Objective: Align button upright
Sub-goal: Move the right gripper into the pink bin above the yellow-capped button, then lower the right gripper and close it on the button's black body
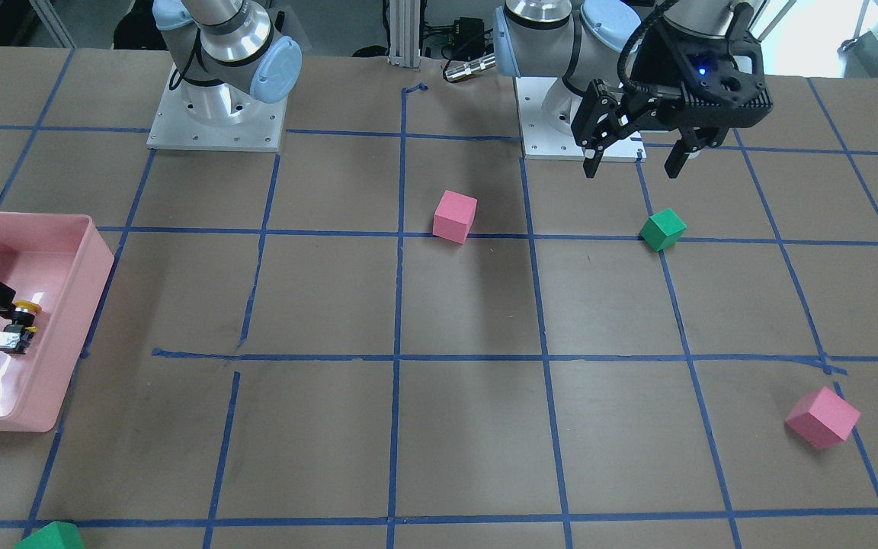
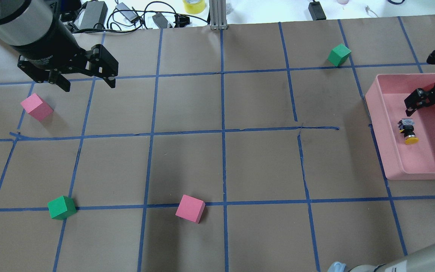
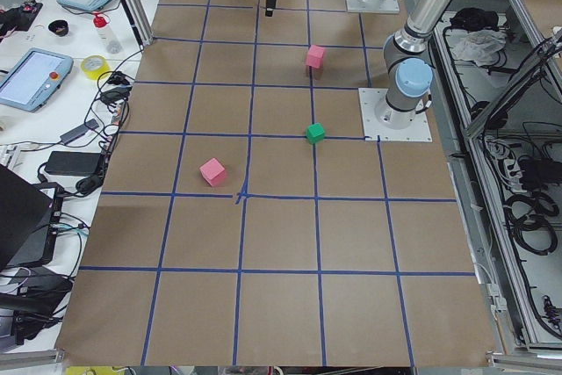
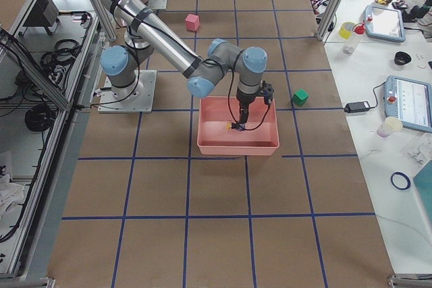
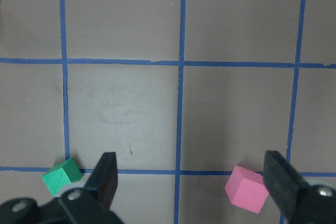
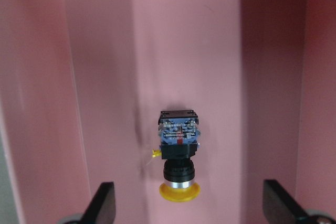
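Note:
The button lies on its side on the floor of the pink bin, its yellow cap pointing towards the robot. It also shows in the overhead view and the front-facing view. My right gripper is open and empty, just above the button and apart from it; in its wrist view the button lies between the fingers. My left gripper is open and empty, high over the far left of the table.
Two pink cubes and two green cubes lie scattered on the brown, blue-taped table. The bin walls stand close around the right gripper. Cables and boxes lie beyond the table's far edge.

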You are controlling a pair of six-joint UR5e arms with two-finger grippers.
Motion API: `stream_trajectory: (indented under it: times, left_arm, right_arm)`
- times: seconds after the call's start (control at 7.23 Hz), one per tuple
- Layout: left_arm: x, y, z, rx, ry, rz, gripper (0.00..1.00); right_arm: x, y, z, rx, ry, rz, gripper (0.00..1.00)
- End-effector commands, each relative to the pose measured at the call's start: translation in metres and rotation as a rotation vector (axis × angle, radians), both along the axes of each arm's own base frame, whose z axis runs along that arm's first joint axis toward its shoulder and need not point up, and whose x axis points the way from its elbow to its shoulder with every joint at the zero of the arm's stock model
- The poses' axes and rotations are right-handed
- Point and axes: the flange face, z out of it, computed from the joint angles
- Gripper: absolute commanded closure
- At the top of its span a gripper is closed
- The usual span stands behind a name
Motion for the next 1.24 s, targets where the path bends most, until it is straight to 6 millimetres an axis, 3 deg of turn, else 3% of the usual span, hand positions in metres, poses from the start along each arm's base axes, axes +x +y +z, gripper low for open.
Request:
stream_trajectory:
  times: [0.0,0.55,1.11]
  left_arm:
    - [0.0,0.0,0.0,0.0,0.0,-0.001,0.0]
    - [0.0,0.0,0.0,0.0,0.0,-0.004,0.0]
    - [0.0,0.0,0.0,0.0,-0.001,-0.006,0.0]
  right_arm:
    - [-0.01,0.001,-0.032,0.035,-0.025,-0.021,0.0]
    - [-0.007,0.008,-0.062,0.094,-0.046,-0.018,0.0]
    - [-0.009,0.01,-0.079,0.127,-0.031,-0.018,0.0]
